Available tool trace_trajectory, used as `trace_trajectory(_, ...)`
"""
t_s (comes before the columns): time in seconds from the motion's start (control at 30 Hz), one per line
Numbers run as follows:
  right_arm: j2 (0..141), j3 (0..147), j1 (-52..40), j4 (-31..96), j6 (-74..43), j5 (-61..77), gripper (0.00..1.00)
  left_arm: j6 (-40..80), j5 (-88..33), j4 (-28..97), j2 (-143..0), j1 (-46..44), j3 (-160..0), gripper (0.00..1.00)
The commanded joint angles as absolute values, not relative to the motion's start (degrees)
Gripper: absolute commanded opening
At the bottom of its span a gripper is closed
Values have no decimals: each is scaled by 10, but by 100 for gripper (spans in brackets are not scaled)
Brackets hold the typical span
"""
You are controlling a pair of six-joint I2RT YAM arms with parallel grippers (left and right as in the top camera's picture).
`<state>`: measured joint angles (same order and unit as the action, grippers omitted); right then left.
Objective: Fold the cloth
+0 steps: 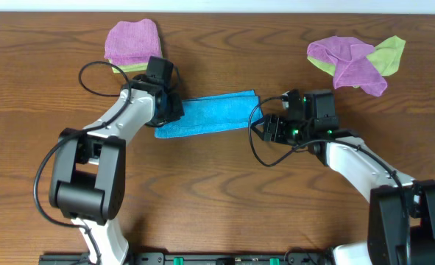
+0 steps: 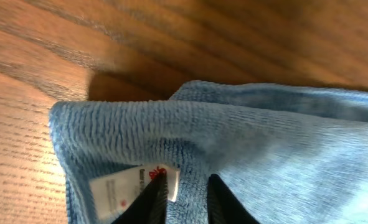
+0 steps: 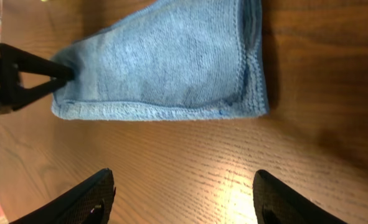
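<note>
Currently left end effector (image 2: 185,182) closing on cloth (image 1: 213,114) end; right end effector (image 3: 184,193) spread apart, low beside opposite end.

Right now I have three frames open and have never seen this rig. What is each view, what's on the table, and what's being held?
Two robot arms sit at a wooden table, each ending in two fingers. The wide picture looks straight down from above. The other two come from a camera on each wrist, looking past that arm's own fingers. In the middle lies the blue cloth, folded into a long strip. The left fingers are closing on one end, by its white label. The right fingers are open and empty, near the other end, not touching it. At the back: a folded purple cloth on a green one, and a crumpled purple and green heap.
</note>
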<state>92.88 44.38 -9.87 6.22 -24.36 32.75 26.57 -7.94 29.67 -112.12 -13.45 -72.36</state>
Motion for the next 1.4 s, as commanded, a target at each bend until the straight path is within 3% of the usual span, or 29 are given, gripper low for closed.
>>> trace_trajectory(0.0, 921, 425, -98, 48, -268, 350, 73, 263, -75, 298, -1149, -134, -732, 22)
trace_trajectory(1.2, 1045, 410, -121, -133, -380, 257, 73, 257, -86, 312, -1160, -134, -732, 13)
trace_trajectory(1.37, 1065, 410, -142, -164, -401, 250, 73, 258, -89, 315, -1160, -134, -732, 6)
